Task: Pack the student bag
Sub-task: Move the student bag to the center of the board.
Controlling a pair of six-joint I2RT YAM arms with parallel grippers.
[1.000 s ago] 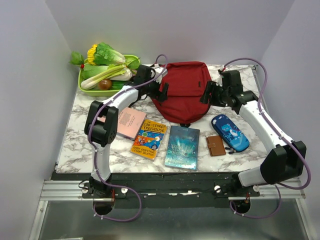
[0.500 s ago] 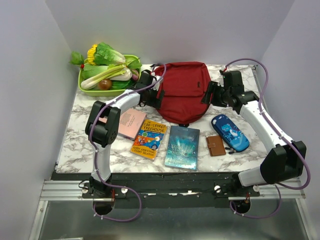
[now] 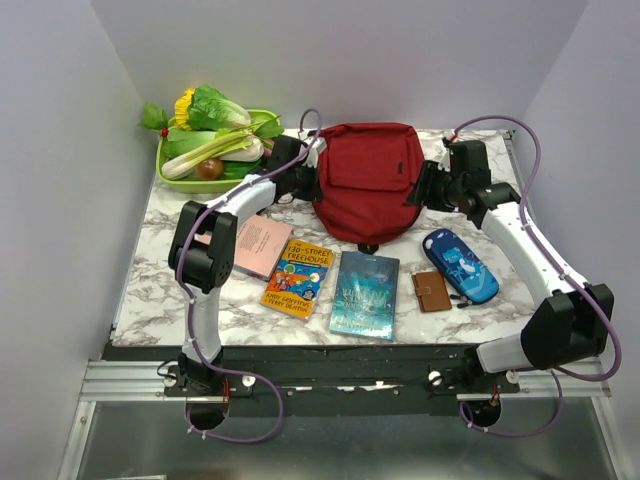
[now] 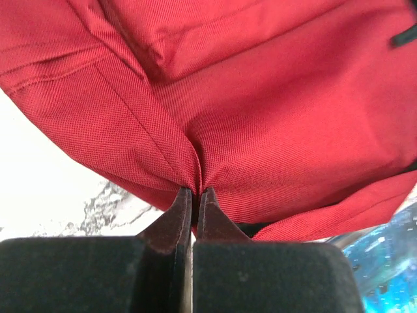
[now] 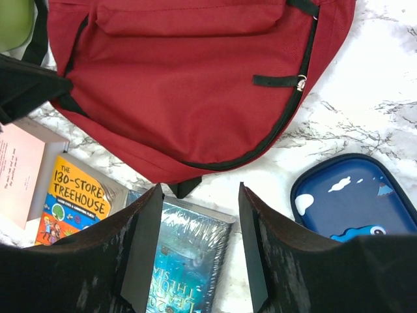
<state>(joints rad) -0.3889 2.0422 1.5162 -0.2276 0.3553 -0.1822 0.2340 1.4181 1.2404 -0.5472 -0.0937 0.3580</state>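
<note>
student bag (image 3: 368, 190): upper centre of the overhead view.
left gripper (image 4: 193, 195): arm stretched to the bag's left edge, fingers pinching a fabric fold.
right gripper (image 5: 199, 190): beside the bag's right edge, fingers spread.

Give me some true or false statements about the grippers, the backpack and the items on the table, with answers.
The left gripper pinches a fold of the red backpack. True.
The right gripper is clamped on the blue pencil case. False: it is open and holds nothing.
The brown wallet lies between the teal book and the pencil case. True.
The vegetables are inside the backpack. False: they sit in the green tray.
</note>
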